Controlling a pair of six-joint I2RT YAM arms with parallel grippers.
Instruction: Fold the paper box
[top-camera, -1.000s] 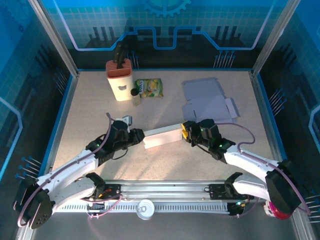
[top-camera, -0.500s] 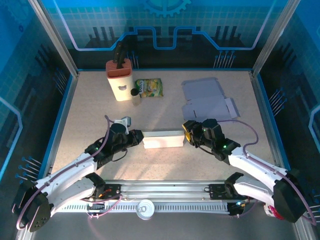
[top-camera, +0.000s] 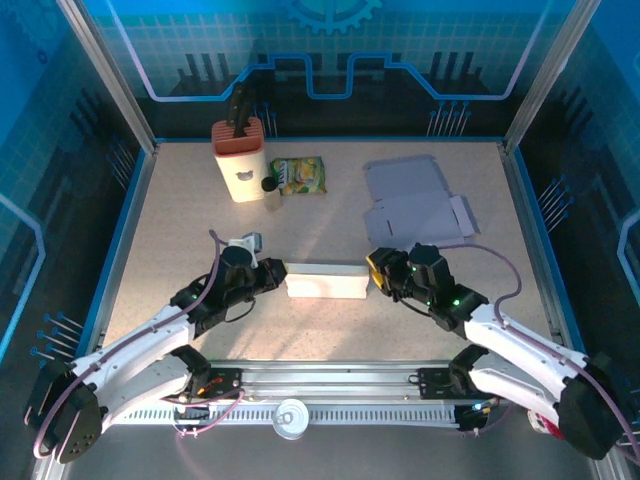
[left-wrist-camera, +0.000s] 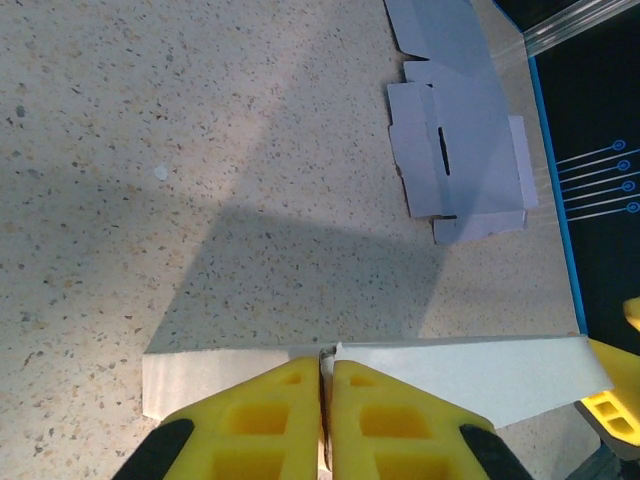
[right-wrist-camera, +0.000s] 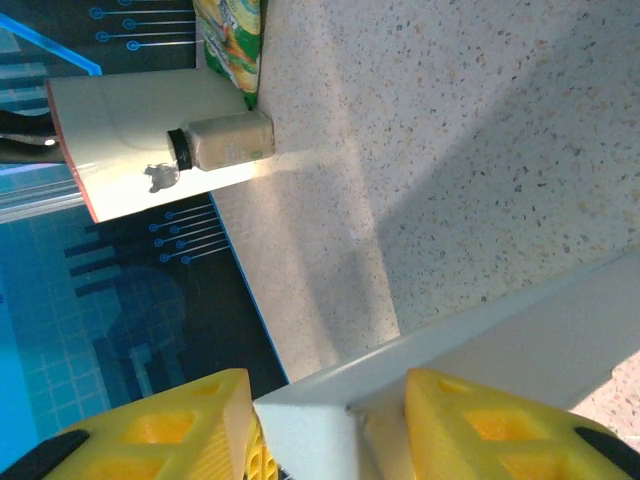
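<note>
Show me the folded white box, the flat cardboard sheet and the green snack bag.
folded white box (top-camera: 326, 281), top view, middle of its top.
flat cardboard sheet (top-camera: 420, 215), top view, its nearer panel.
green snack bag (top-camera: 300, 176), top view, its middle.

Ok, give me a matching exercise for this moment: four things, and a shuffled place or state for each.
1. white box
2. flat cardboard sheet
3. snack bag
4. left claw

A. unfolded, far right
B. shut on a wall of the box
C. folded up, in the middle
D. green and yellow, far side, left of middle

Pairs: 1-C, 2-A, 3-D, 4-B
</note>
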